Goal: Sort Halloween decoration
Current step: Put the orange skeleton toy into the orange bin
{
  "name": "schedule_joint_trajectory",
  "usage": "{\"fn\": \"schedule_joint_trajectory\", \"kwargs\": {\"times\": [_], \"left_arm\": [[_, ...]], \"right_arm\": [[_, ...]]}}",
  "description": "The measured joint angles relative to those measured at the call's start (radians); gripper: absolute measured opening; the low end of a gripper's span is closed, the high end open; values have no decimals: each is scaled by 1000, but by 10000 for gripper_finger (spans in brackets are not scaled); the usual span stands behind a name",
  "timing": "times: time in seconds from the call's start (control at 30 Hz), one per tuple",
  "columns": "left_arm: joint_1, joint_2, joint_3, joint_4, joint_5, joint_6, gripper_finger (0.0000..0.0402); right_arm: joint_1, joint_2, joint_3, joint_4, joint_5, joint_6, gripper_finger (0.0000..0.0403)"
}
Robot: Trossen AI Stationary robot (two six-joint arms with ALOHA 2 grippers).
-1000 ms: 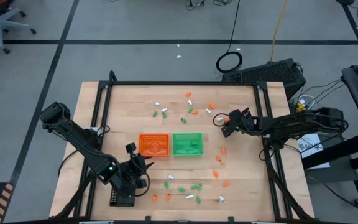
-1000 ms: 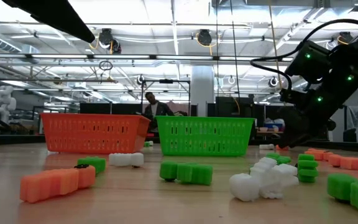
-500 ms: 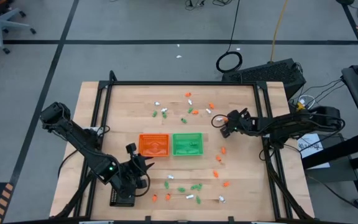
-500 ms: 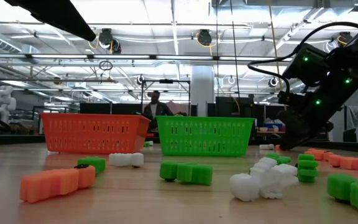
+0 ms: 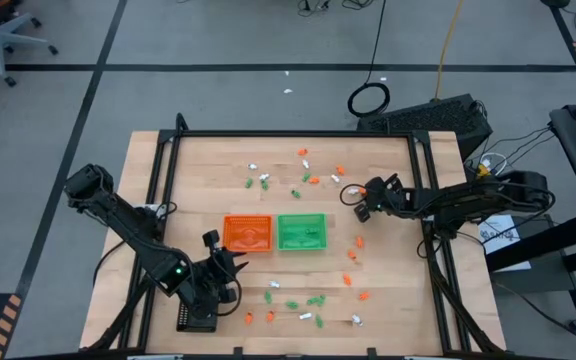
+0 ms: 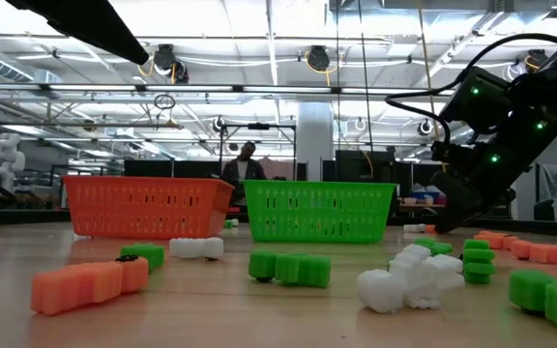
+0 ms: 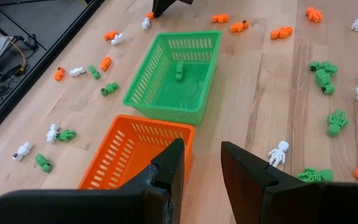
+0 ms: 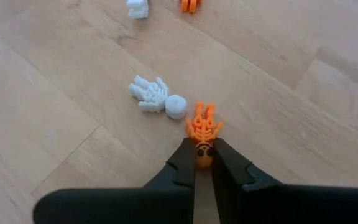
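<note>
Right gripper (image 8: pixel 204 163) jaws pinch orange skeleton (image 8: pixel 202 132) on counter (image 8: pixel 55 112) — left gripper (image 7: pixel 197 165) jaws apart, holding nothing, near-left.

Orange basket (image 6: pixel 143 206), green basket (image 6: pixel 319 212), trinkets (image 6: pixel 288 268) in front, arm (image 6: pixel 496 135) at right, person (image 6: pixel 247 164) behind

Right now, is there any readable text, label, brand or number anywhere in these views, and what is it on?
None can be read in any view.
The orange tray, the green tray and the scattered trinkets carry no markings.
The white sheet beside the table's right edge may carry print, but it is too small to read.
The right end effector, shut on an orange skeleton trinket, shows no label.
</note>
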Motion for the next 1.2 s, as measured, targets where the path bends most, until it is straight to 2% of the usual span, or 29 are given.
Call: {"fn": "schedule_joint_trajectory", "kwargs": {"times": [0.57, 0.83, 1.2], "left_arm": [[0, 0, 0, -3, 0, 6, 104], [9, 0, 0, -2, -16, 6, 104], [64, 0, 0, 1, -20, 6, 104]], "right_arm": [[27, -202, -5, -42, -34, -94, 3], [129, -321, 22, -30, -58, -130, 2], [281, -364, 47, 194, -56, -303, 2]]}}
